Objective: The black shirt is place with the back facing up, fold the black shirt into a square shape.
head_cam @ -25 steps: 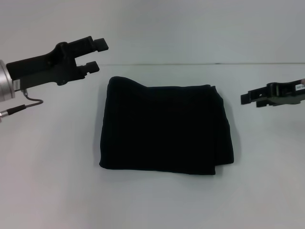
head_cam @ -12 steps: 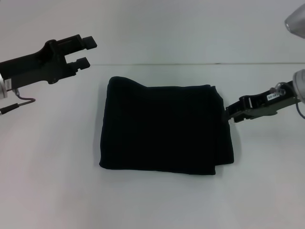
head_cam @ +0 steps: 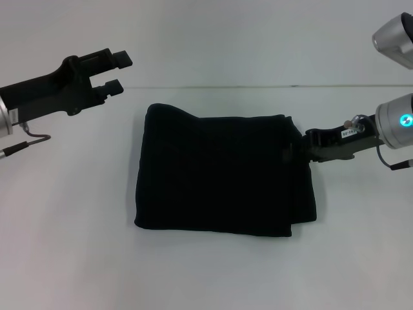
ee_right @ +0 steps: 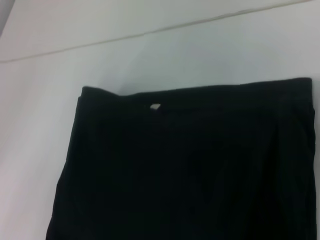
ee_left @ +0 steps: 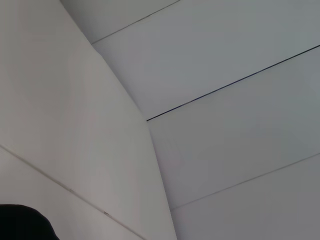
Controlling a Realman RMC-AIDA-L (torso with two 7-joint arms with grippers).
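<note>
The black shirt (head_cam: 222,174) is seen at table (head_cam: 64,258) centre, already folded into a near-square block. The right gripper (head_cam: 298,150) is held above its 3 o'clock edge; whether its jaws are parted or closed cannot be told. The left gripper (head_cam: 120,71) hangs at 10 o'clock, jaws parted, nothing held. Final tidying is judged in hand; next, that edge needs squaring.

Shirt (head_cam: 222,173) folded flat mid-table (head_cam: 64,258). Right gripper (head_cam: 292,150) — fingertips at shirt's right edge, above cloth. Left gripper (head_cam: 119,71) — raised, fingertips off shirt's far-left corner, apart from it.
</note>
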